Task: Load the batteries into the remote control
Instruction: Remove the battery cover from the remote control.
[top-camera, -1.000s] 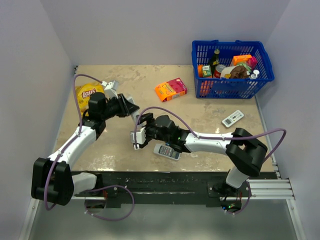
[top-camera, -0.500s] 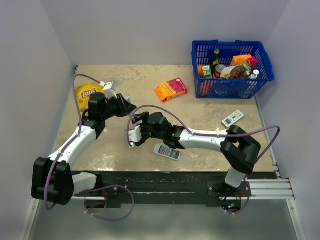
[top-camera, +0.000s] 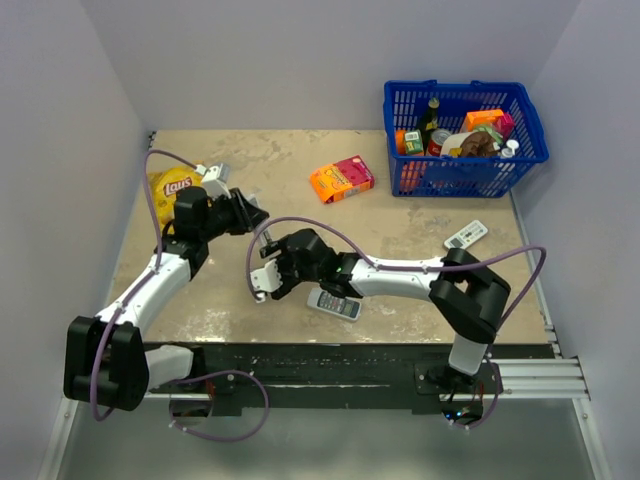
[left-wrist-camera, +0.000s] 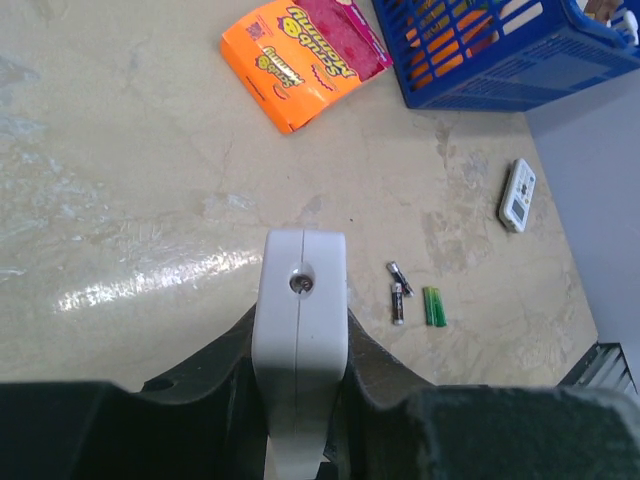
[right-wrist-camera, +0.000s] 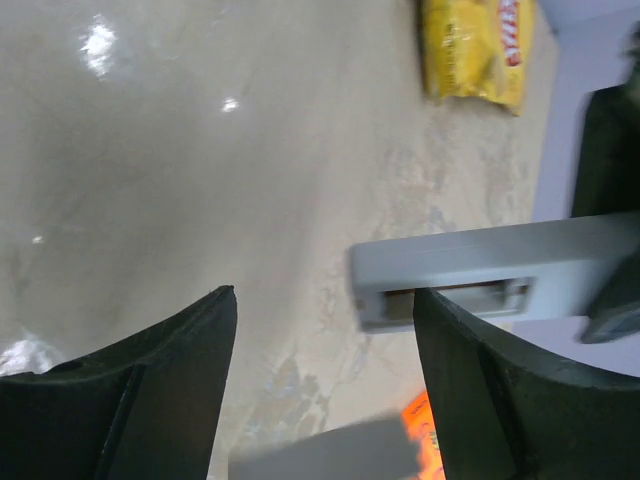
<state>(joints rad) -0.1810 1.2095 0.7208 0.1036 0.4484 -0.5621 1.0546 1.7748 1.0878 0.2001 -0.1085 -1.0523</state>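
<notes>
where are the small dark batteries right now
In the left wrist view the two dark grey cylindrical batteries lie on the beige tabletop, right of the slim white remote and just left of the green pair.

The top camera looked down from high up at the whole tan table (top-camera: 290, 170). The left wrist camera peered along the slim white plastic remote (left-wrist-camera: 299, 330), very near, toward the far orange cardboard box (left-wrist-camera: 305, 55). The right wrist camera, low, faced that remote too.
</notes>
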